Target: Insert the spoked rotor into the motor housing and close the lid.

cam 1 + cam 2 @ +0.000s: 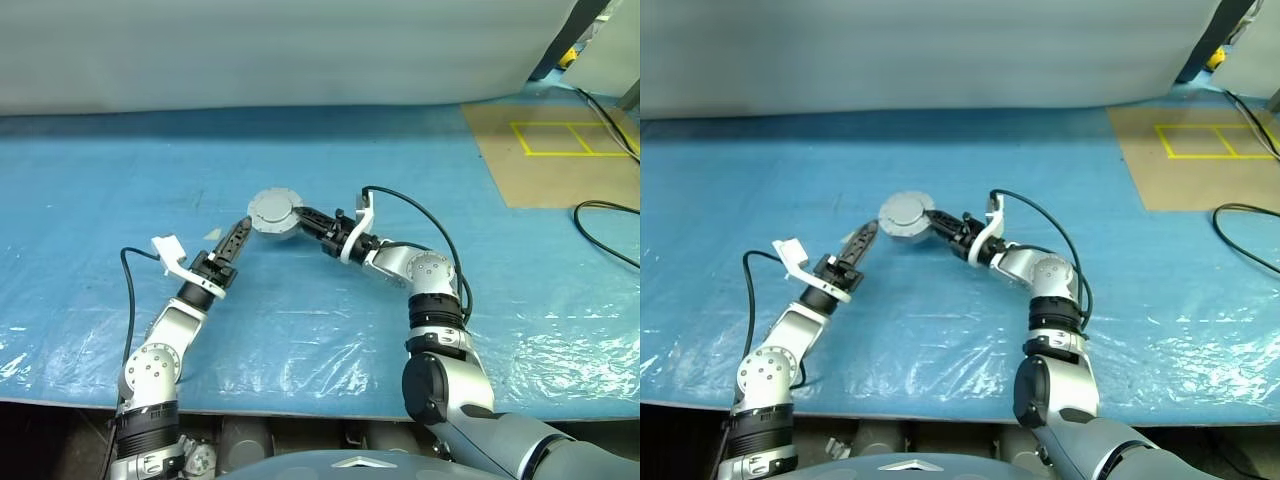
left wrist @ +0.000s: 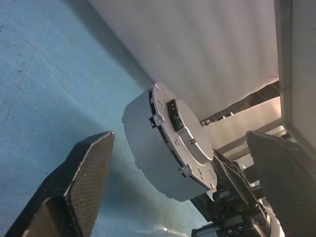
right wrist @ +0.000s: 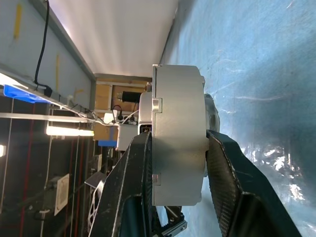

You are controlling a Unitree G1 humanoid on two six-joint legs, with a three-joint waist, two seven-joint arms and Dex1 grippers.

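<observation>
Between right fingers (image 3: 173, 197), motor housing (image 3: 177, 133), contents hidden.

Bright and even from above. Glare on the blue plastic sheet (image 1: 300, 330), strongest near the front edge. Soft shadows; close fingers (image 2: 74, 192) slightly blurred.

One round grey-silver metal motor housing (image 1: 274, 212), one counter (image 1: 100, 200) covered in blue plastic sheet, and two grippers of two black fingers (image 2: 84, 177) each.
</observation>
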